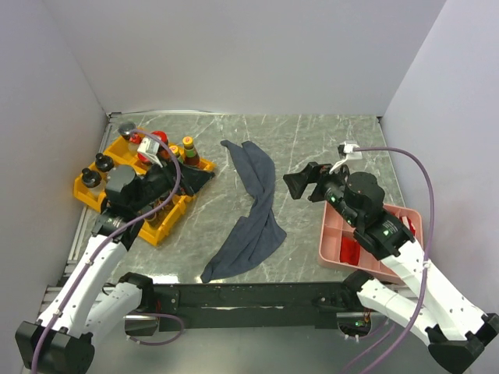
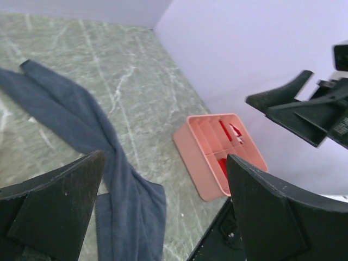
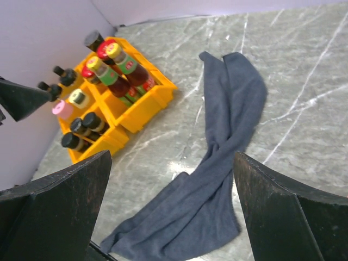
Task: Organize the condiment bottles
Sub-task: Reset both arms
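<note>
bottles (image 3: 117, 73): packed in yellow tray (image 3: 157, 89)
left gripper (image 1: 195, 179): spread, empty, by tray's edge
right gripper (image 1: 300, 181): spread, empty, well away from tray

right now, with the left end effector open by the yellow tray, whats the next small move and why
Probably lift the left end effector up and back from the yellow tray. Its jaws stand wide open with nothing between them, and all the condiment bottles in view already sit in the tray's compartments, so there seems nothing left to grasp there.
</note>
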You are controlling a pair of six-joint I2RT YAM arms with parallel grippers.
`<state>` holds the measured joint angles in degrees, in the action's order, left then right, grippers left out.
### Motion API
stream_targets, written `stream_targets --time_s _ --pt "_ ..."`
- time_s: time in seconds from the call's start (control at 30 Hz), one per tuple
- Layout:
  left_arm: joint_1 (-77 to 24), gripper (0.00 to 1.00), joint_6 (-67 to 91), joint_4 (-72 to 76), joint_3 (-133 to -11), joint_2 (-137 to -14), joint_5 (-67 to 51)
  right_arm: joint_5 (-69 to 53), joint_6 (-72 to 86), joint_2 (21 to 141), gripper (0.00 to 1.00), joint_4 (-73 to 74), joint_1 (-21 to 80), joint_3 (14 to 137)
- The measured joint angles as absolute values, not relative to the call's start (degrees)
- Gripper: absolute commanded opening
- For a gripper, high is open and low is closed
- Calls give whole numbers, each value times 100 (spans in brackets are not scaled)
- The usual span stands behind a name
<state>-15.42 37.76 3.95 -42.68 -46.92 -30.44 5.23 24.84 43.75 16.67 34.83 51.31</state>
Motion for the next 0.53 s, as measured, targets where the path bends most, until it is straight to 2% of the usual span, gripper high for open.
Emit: stream_targets --time_s 0.53 --pt "-1540 99 3887 760 -4268 -4635 -3820 558 2519 4239 100 1610 3483 5153"
